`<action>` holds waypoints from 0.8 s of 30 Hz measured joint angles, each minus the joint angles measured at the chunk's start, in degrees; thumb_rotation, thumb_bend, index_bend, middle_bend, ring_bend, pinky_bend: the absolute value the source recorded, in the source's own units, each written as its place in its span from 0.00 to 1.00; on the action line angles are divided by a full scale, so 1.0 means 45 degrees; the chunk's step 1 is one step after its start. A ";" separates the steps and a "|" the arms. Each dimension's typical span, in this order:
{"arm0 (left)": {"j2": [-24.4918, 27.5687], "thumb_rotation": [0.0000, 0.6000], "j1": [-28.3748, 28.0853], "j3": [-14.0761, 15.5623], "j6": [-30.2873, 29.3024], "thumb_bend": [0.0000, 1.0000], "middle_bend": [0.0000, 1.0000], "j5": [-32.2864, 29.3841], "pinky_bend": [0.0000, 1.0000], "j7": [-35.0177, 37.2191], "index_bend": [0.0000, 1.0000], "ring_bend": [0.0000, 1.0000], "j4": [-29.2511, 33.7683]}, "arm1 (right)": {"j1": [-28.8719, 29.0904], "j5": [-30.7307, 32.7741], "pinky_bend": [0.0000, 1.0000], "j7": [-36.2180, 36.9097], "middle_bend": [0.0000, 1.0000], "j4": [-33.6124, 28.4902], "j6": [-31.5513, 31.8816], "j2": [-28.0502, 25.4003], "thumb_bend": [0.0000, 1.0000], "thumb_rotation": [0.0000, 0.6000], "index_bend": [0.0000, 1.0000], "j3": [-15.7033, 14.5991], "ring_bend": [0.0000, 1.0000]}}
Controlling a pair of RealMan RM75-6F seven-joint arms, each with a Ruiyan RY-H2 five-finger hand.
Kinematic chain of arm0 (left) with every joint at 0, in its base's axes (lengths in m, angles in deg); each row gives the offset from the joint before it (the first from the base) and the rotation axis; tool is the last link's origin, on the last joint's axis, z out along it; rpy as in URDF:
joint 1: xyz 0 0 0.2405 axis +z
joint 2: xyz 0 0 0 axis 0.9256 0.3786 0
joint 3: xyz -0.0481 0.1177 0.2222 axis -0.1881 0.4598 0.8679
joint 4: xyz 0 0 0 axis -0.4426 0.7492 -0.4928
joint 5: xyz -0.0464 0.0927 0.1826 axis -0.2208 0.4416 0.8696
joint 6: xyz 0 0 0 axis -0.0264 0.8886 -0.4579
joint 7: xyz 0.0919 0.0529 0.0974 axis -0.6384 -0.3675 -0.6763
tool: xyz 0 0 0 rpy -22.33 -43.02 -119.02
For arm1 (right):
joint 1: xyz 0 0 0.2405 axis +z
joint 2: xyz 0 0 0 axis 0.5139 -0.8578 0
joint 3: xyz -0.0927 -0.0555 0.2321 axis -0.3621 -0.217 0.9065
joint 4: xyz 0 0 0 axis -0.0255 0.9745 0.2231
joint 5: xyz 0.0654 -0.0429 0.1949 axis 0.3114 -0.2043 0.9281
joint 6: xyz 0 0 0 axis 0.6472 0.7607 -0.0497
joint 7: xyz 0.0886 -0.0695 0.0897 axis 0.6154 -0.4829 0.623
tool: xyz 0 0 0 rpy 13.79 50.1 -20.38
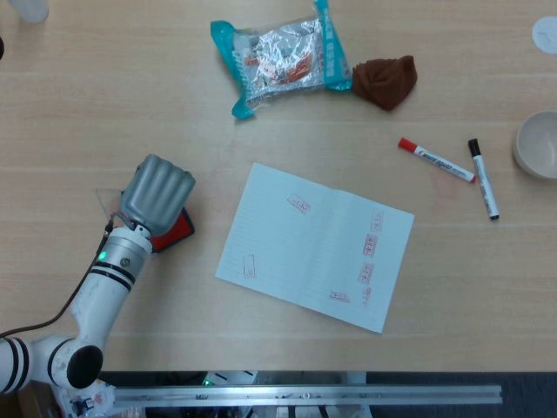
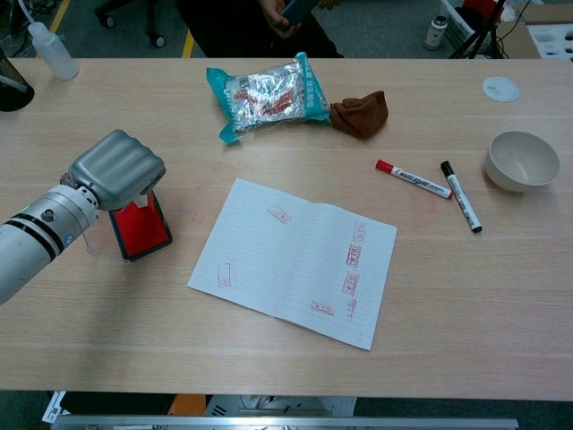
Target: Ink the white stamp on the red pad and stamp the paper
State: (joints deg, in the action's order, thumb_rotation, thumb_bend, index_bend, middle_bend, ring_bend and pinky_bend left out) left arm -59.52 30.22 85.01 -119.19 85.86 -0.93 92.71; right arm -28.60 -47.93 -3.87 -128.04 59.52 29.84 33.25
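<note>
The left hand [image 2: 118, 170] hung fisted, fingers curled together, over the red pad [image 2: 142, 229], at nine o'clock from the paper [image 2: 293, 260]; any held stamp was hidden

1. The ink pad [image 2: 141, 228] lies left of the open notebook [image 2: 295, 260].
2. The snack bag [image 2: 267, 94] and cloth [image 2: 363, 114] lie behind the notebook.
3. Two markers [image 2: 414, 179] and a bowl [image 2: 522, 161] lie to its right.

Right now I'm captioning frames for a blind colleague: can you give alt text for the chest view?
The left hand, fingers curled, hangs over the red pad at the table's left. Beside it lies an open notebook with red stamp marks; behind are a snack bag, brown cloth, two markers and a bowl.
</note>
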 measured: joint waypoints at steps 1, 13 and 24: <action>0.0061 1.00 -0.0013 -0.0009 -0.0043 0.26 1.00 0.0068 1.00 -0.0034 0.63 1.00 0.0194 | 0.0005 -0.0002 0.32 0.0009 0.36 0.0009 -0.0006 0.0003 0.20 1.00 0.25 0.0000 0.29; 0.0015 1.00 -0.0307 0.0162 -0.0343 0.26 1.00 0.1232 1.00 -0.1140 0.64 1.00 0.2462 | 0.0110 0.0051 0.32 0.0109 0.36 0.0127 -0.0181 0.0028 0.20 1.00 0.24 0.0021 0.29; -0.1489 1.00 -0.0751 -0.0196 -0.0054 0.26 1.00 0.0611 1.00 -0.2188 0.64 1.00 0.1866 | 0.0041 0.0184 0.32 0.0112 0.36 0.0103 -0.0140 -0.0090 0.20 1.00 0.25 0.0037 0.29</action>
State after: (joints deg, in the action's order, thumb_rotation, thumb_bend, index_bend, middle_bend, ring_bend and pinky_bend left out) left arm -66.22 26.84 84.13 -119.44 88.61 -10.77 101.11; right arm -28.42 -47.10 -3.37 -127.58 58.89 29.44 33.41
